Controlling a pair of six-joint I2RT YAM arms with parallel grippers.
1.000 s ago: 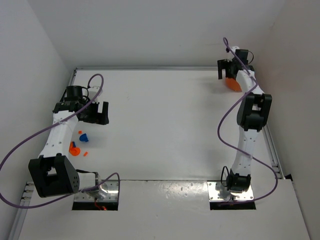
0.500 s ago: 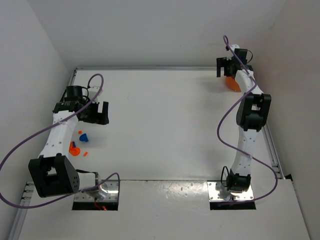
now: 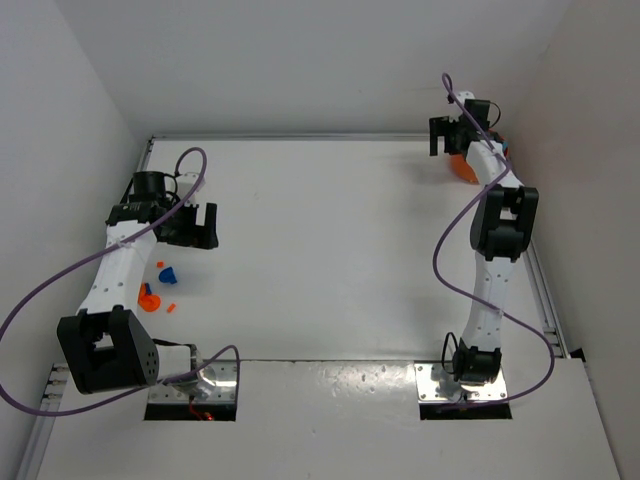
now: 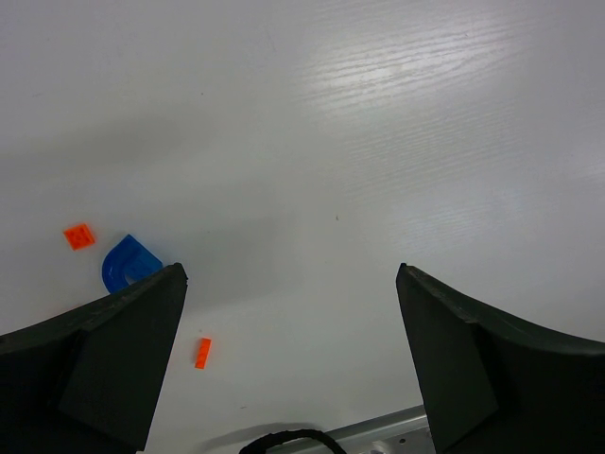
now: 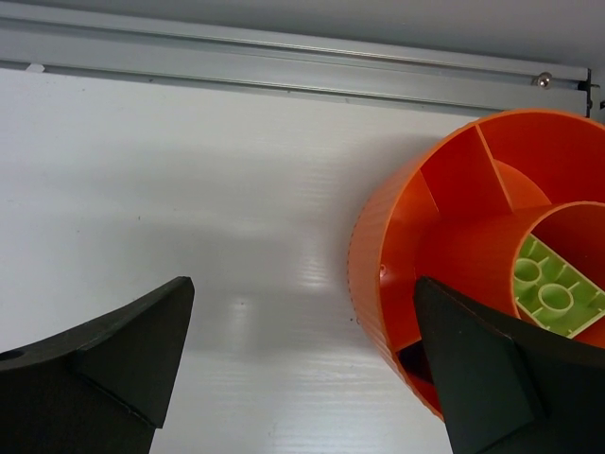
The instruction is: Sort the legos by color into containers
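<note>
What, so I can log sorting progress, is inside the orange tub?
The orange tub holds one yellow-green brick in its central ring. The outer compartments in view look empty. Its lower part is covered by a finger of the right gripper, and its right side runs out of frame.

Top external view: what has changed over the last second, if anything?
The right gripper, open and empty, drifted slightly away from the arm bases and to the left, above the orange tub; the arm's elbow shifted with it. Nothing was grasped or released. The left gripper, the tub and the loose legos near the left arm stayed put.
</note>
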